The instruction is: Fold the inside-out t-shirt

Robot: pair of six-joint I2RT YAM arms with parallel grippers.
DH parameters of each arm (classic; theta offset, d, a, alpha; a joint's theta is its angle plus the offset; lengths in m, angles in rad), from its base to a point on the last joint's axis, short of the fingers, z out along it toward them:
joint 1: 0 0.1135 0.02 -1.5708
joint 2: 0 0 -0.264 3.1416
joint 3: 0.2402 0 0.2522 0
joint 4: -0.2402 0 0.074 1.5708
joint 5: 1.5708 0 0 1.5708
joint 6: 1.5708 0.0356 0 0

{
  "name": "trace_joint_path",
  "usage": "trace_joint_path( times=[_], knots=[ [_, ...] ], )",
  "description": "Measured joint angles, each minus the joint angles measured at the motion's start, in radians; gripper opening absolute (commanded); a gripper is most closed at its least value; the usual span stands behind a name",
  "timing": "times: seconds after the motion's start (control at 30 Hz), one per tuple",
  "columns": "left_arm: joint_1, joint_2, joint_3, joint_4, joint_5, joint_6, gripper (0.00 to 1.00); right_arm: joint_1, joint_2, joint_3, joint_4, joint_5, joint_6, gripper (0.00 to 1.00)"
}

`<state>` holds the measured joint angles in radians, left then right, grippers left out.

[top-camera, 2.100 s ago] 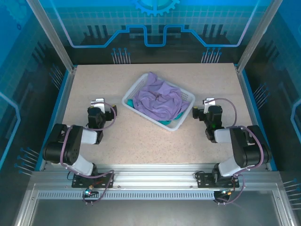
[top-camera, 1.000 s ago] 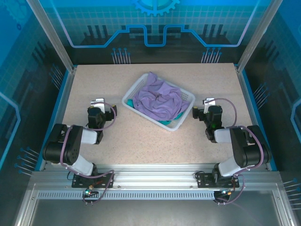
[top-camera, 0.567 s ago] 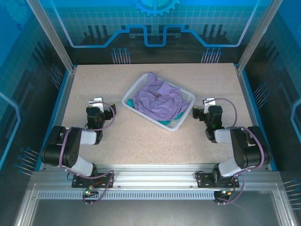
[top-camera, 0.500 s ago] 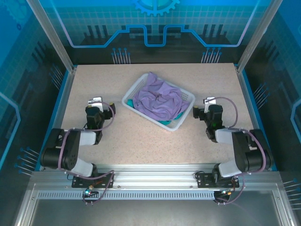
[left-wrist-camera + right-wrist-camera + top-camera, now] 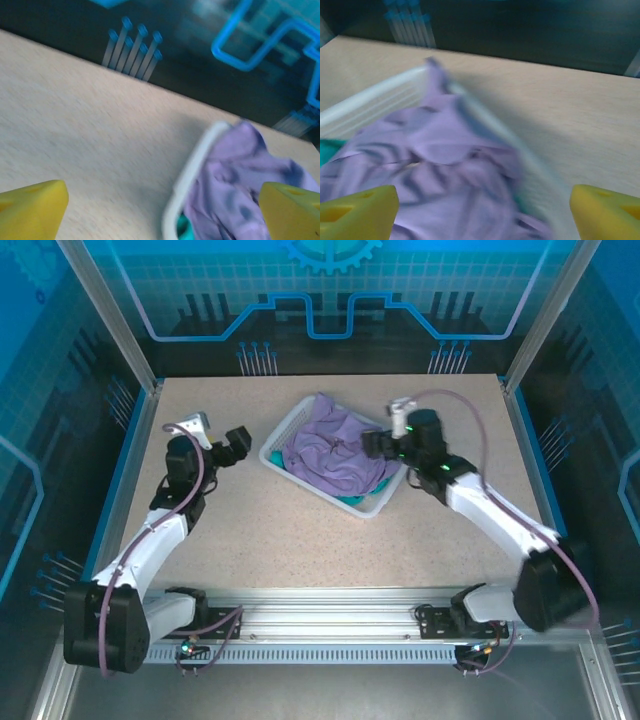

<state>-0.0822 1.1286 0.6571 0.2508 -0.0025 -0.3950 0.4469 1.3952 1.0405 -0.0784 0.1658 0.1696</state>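
Hazards, nearest first. A deep pinch at the near edge of the white basket (image 5: 365,510) could also catch the teal garment (image 5: 350,499) that peeks out there from beneath the inside-out t-shirt (image 5: 335,452). A finger landing on the rim instead of on cloth would probably tip or drag the light basket across the table (image 5: 300,540). A grab at a single fold would likely raise a tangled bundle, not a seam or hem.

The t-shirt lies crumpled in the basket, heaped above its walls. The right gripper (image 5: 376,443), jaws spread and empty, hangs over the t-shirt's right side, with cloth below and ahead of it. The left gripper (image 5: 237,441), also spread and empty, sits just beside the basket's left rim, and the t-shirt lies to its right, untouched.
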Motion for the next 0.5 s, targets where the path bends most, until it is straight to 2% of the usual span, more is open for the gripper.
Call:
trace_joint_path(
  times=[0.13,0.2,0.3,0.4,0.43,0.5],
  knots=[
    [-0.061,0.03,0.013,-0.076,0.053,-0.026,0.99,0.079,0.241,0.182,-0.089,0.008,-0.013,0.88],
    [-0.072,0.029,0.016,-0.102,0.064,-0.026,0.99,0.085,0.357,0.268,-0.141,0.01,-0.016,0.79],
    [-0.074,0.025,0.015,-0.13,0.064,-0.026,0.99,0.083,0.505,0.405,-0.198,0.029,-0.023,0.45],
    [-0.074,0.003,0.015,-0.16,0.063,-0.026,0.99,0.082,0.593,0.493,-0.24,0.045,-0.027,0.03],
    [-0.074,-0.006,0.015,-0.167,0.062,-0.026,0.99,0.082,0.602,0.508,-0.259,0.046,-0.03,0.0],
    [-0.074,-0.032,0.014,-0.184,0.056,-0.026,0.99,0.082,0.604,0.548,-0.301,0.046,-0.034,0.0]
  ],
)
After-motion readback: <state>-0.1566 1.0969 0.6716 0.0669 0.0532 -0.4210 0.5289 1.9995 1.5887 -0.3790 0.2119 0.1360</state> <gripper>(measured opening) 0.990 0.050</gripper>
